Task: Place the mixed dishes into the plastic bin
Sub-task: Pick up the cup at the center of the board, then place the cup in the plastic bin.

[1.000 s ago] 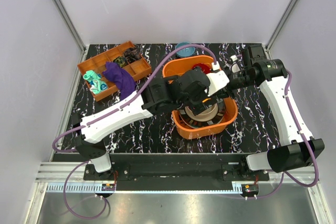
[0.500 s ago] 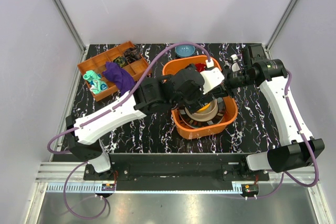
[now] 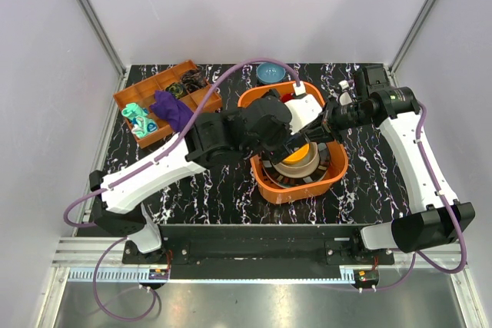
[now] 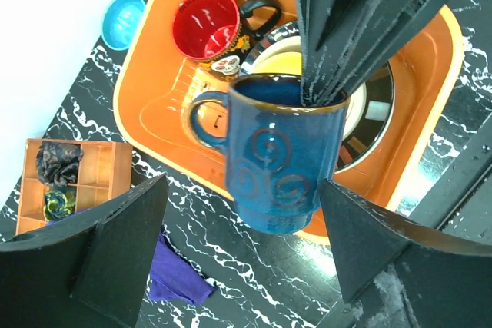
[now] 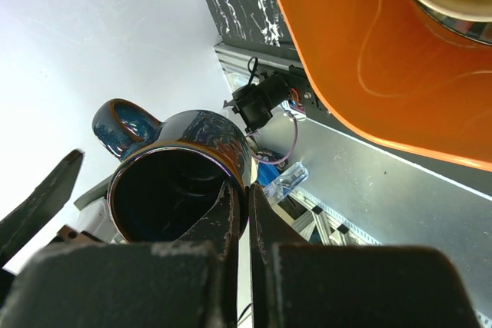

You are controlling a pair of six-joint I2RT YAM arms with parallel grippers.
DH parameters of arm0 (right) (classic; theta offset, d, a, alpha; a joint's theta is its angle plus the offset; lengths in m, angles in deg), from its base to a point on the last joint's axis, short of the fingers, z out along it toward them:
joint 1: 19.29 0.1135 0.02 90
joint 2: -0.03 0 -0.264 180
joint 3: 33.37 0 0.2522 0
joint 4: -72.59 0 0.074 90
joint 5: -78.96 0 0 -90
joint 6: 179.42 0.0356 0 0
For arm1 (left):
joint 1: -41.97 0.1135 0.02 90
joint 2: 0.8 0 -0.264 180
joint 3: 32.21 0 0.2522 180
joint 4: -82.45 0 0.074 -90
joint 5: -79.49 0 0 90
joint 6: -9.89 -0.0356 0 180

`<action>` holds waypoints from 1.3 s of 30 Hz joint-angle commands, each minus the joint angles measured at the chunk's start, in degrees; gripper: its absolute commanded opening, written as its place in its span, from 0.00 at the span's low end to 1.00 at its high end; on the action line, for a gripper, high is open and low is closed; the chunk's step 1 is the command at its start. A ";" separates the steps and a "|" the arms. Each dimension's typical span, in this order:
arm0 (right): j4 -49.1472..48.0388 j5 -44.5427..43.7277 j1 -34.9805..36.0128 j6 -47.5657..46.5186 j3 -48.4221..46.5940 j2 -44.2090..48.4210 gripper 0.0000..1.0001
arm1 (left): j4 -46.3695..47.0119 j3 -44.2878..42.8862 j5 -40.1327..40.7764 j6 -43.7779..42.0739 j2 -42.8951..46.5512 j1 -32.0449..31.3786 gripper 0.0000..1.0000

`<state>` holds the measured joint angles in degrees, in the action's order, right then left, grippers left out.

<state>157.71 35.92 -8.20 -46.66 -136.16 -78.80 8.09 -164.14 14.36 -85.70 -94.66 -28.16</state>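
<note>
Nearest us, the orange bin [image 3: 265, 182] sits just right of centre on the table [image 3: 369, 182]. In its 6 o'clock half a beige bowl [image 3: 298, 165] and a yellow bowl [image 3: 304, 147] are stacked on plates [image 3: 278, 177]. Above the bin the right gripper [image 5: 246, 197] is clenched on the rim of a blue mug [image 4: 280, 163], one finger inside. The left gripper [image 4: 242, 182] is spread wide either side of the mug, not touching it. Since a second ago it has drawn back toward 9 o'clock, uncovering the bowls. A red mug [image 4: 206, 24] lies at the bin's 12 o'clock end, and a small blue bowl [image 4: 123, 19] stands on the table beyond.
</note>
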 commanded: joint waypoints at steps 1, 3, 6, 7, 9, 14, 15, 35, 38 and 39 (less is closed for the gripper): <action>-1.66 0.59 0.16 0.39 -0.26 1.13 0.00 | 1.01 -3.73 2.65 -0.39 2.63 -0.18 0.87; -1.74 0.15 0.07 0.04 -0.26 0.52 0.00 | 0.92 -3.91 3.70 -0.13 2.90 -0.10 0.88; -1.74 -0.11 0.07 -1.10 -1.05 -0.71 0.00 | 0.74 -4.61 6.68 1.27 3.60 -0.01 0.88; -1.66 -0.20 0.16 -1.36 -1.49 -1.06 0.00 | 0.74 -4.79 7.65 2.41 4.30 -0.01 0.89; -1.65 -0.99 0.16 -1.98 -3.07 -2.55 0.00 | 0.74 -4.88 10.46 3.21 4.83 0.25 0.89; -1.48 -6.86 0.07 -3.73 -8.16 -5.98 0.00 | -0.57 -4.53 16.43 4.53 5.89 0.52 0.99; -1.22 -8.45 0.07 -4.35 -9.13 -7.29 0.00 | -0.83 -4.79 17.23 4.44 5.97 0.52 0.99; -2.27 -40.88 0.07 -13.32 -27.76 -21.98 0.00 | -11.38 -11.38 7.57 13.06 7.82 11.94 0.99; -2.80 -42.99 0.07 -14.11 -29.26 -24.43 0.00 | -11.65 -11.38 7.74 12.44 7.91 12.12 0.99; -2.97 -43.35 0.07 -14.46 -29.70 -25.05 0.00 | -11.65 -11.38 7.75 12.09 7.91 12.12 0.99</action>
<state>157.49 -3.05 -8.20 -58.90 -161.78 -102.21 -4.22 -174.54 24.02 -74.13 -88.59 -16.31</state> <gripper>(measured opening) 0.022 0.987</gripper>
